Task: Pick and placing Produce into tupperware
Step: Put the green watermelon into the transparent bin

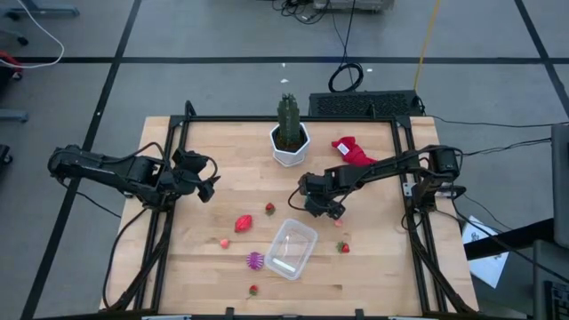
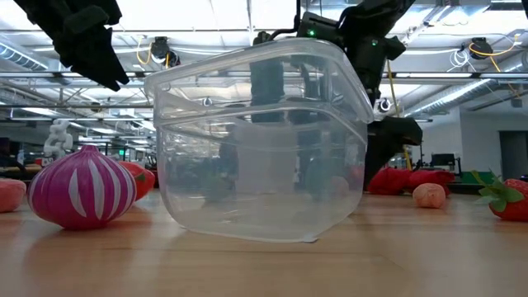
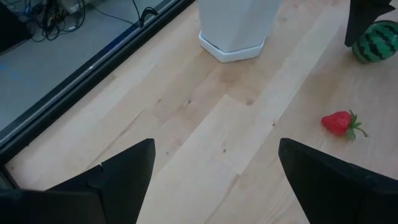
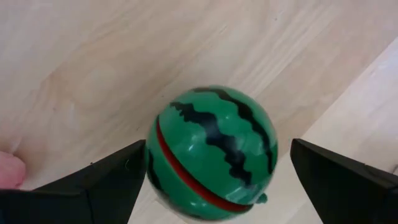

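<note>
While the right end effector [image 4: 211, 180] hangs wide open over the green striped watermelon ball [image 4: 211, 152] at frame centre, it should lower evenly, straddling the ball, before closing; the clear plastic tupperware [image 1: 291, 249] waits just below.

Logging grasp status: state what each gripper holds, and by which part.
Nothing is held. The right gripper is open, its fingers either side of the watermelon, which rests on the table, not clamped. The left gripper is open and empty.
</note>
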`<control>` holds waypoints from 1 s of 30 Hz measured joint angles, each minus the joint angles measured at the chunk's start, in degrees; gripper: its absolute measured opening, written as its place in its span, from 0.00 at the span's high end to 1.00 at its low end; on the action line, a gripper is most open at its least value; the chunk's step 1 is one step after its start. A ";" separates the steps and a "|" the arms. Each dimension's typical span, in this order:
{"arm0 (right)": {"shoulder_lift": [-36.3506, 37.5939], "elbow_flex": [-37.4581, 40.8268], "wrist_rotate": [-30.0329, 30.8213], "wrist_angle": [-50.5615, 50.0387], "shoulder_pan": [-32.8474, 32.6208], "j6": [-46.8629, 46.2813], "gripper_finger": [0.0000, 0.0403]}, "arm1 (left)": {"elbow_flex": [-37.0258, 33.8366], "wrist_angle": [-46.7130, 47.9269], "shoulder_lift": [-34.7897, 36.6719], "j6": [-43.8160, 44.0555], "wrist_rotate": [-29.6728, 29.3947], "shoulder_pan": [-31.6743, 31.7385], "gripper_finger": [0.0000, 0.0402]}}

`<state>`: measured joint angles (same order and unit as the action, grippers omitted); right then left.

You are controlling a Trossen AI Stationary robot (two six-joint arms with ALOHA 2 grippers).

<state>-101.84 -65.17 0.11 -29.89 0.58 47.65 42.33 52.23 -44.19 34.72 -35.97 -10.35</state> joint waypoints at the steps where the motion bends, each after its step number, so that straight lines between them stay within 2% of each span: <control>1: 0.00 0.00 0.05 0.11 0.00 0.00 0.06 | 0.00 -0.02 0.00 0.00 0.00 0.00 0.13; 30: 0.01 0.00 0.22 -0.26 -0.02 -5.17 0.06 | 0.00 0.02 -0.01 -1.27 0.02 0.00 0.13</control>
<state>-101.83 -65.17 0.33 -30.15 0.56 42.48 42.33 52.25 -44.21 33.45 -35.94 -10.35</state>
